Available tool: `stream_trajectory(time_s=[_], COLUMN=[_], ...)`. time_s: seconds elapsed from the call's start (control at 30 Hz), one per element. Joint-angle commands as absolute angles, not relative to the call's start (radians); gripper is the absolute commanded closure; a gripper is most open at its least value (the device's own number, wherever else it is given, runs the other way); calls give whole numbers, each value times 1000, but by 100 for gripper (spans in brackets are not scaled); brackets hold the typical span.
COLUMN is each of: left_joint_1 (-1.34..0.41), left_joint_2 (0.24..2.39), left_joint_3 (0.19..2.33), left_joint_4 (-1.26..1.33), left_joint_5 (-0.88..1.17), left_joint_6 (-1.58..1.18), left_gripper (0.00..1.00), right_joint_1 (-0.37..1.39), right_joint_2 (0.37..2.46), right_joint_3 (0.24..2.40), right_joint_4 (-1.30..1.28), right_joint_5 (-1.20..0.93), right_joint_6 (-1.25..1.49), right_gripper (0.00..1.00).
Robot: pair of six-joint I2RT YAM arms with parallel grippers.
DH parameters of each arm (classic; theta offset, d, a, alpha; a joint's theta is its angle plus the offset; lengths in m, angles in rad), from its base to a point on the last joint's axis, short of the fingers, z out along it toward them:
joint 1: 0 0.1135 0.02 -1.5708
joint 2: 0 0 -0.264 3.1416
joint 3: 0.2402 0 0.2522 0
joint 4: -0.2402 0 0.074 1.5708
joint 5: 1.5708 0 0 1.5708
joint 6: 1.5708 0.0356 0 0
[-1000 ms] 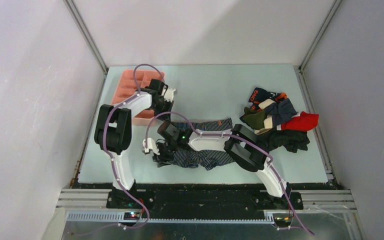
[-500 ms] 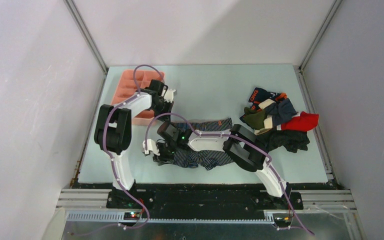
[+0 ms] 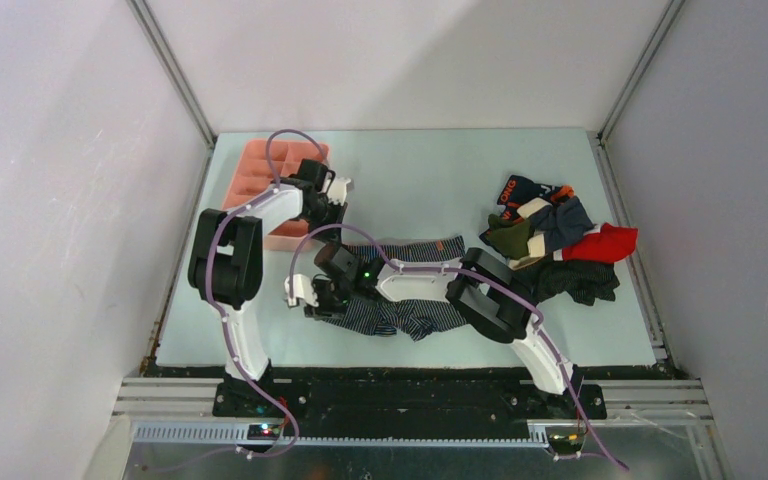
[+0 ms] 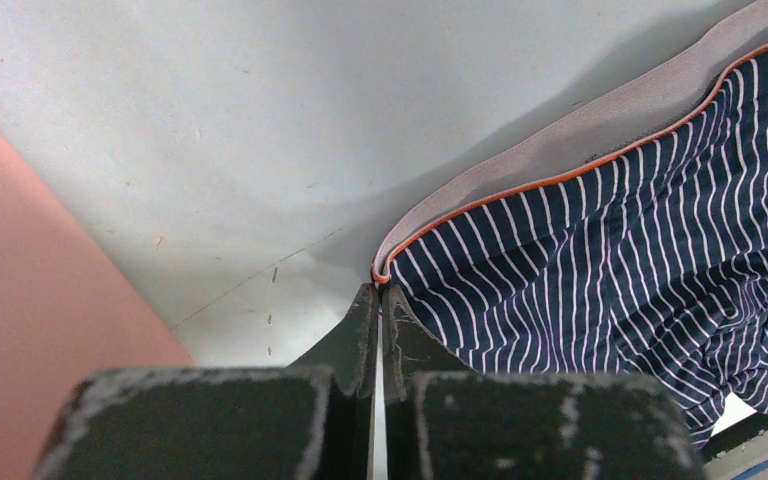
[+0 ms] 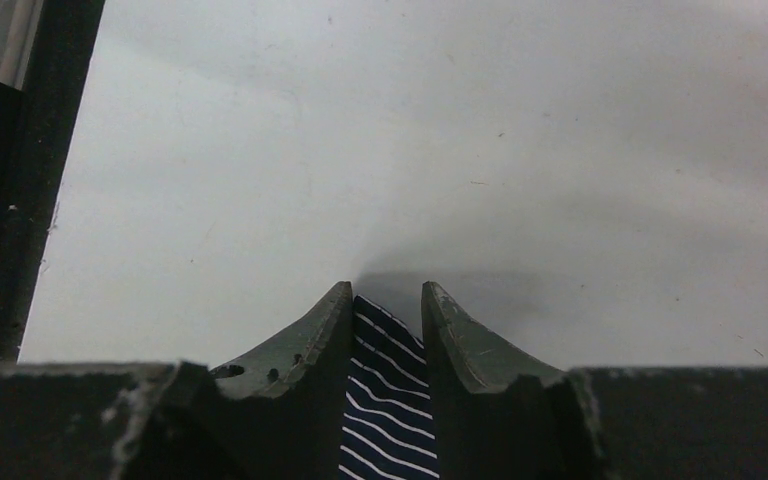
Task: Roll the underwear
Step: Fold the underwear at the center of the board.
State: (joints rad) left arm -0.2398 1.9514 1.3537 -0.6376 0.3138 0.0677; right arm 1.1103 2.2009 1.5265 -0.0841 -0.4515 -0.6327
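Observation:
The dark striped underwear (image 3: 415, 318) lies spread in the middle of the table, its grey waistband (image 3: 415, 249) with orange piping on the far side. My left gripper (image 3: 333, 218) is shut, pinching the waistband's left corner (image 4: 390, 268) at its very tips (image 4: 377, 292). My right gripper (image 3: 310, 300) is closing on a fold of the same striped cloth (image 5: 390, 400) at its near left edge, low over the table. Its tips (image 5: 388, 295) stand apart by more than the thickness of the cloth.
A pile of other underwear (image 3: 550, 235), red, olive, navy, black-orange and black, lies at the right side. The pink compartmented tray (image 3: 250, 180) stands at the far left, just behind my left arm; its edge shows in the left wrist view (image 4: 30, 300).
My right gripper has shifted slightly away from the near edge. The left arm has not moved.

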Motion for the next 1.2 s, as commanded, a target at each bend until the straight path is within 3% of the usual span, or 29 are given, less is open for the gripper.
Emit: stream_trajectory(time_s=[0.0,0.2,0.23,0.43,0.67,1.17], left_joint_1=[-232,-231,-230,-224,-221,-355], left_joint_2=[1909,1919,1916,1851,1783,1905], left_joint_3=[1364,1379,1380,1372,1424,1643], left_joint_4=[-636,-647,-649,-650,-687,-674], left_joint_5=[327,330,327,325,432,570], left_joint_6=[58,57,57,33,-7,-149], left_gripper=[100,100,100,100,100,100], right_joint_1=[1109,1108,1108,1085,1044,872], right_joint_2=[2219,2228,2221,2138,2022,1715], right_joint_3=[1543,1564,1569,1589,1561,1176], right_joint_4=[-180,-244,-225,-52,-25,59], right_joint_5=[-501,-586,-611,-753,-791,-855], right_joint_6=[-692,-687,-677,-479,-413,-377], right_gripper=[65,98,100,100,100,100])
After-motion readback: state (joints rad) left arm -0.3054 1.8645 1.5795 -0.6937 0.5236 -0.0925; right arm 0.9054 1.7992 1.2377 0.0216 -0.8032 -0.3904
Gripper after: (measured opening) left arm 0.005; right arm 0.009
